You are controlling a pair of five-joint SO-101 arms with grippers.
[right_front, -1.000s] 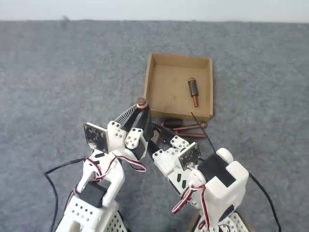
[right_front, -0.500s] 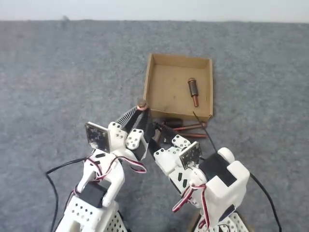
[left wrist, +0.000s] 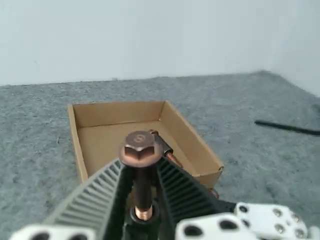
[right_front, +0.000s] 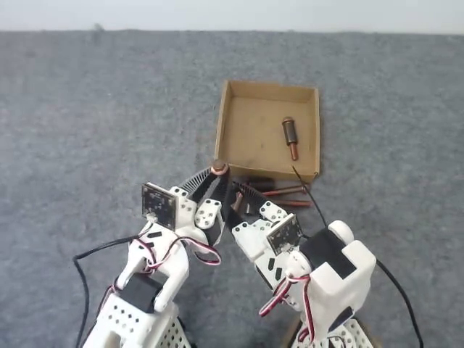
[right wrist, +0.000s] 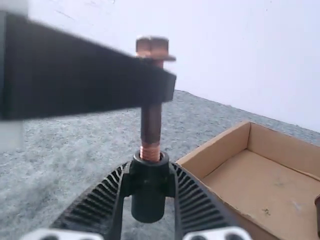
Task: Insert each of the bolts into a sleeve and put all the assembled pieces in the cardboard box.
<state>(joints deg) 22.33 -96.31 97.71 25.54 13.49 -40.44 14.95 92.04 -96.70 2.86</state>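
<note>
Ahead of the arms the box [right_front: 250, 138] is seen, its near wall just past both grippers. The left gripper [left wrist: 141, 172] is clamped on an upright bolt [left wrist: 141, 150], the right gripper [right wrist: 148, 180] on a sleeve [right wrist: 148, 200] beneath it; the threaded tip is only just entered. One assembled piece [right_front: 291, 136] is already laid in the box. Loose parts [right_front: 283, 191] are left just outside its wall, so well under half is judged done.

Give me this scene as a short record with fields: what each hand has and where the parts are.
left hand: shut on bolt, head up
right hand: shut on sleeve, upright
fit: bolt's threaded tip at sleeve mouth
cardboard box: one assembled piece inside
beside box: loose sleeve and loose bolt on carpet
</note>
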